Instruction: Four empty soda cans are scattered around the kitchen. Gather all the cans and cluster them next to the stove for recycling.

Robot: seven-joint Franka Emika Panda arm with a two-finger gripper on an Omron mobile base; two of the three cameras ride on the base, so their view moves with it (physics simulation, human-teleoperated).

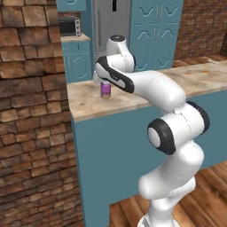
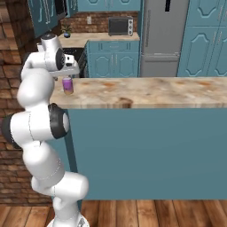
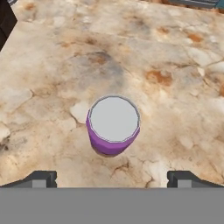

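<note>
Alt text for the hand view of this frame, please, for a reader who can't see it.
Seen from above, a purple soda can with a grey top stands upright on a mottled beige stone counter. The open gripper hangs over it, its two dark fingertips spread wide at the bottom edge, clear of the can.

No legible text, label, brand, number or sign is found on any surface inspected. The purple soda can (image 3: 113,127) presents a plain grey top and unmarked side; the microwave (image 2: 120,26) front is too small to read.
</note>
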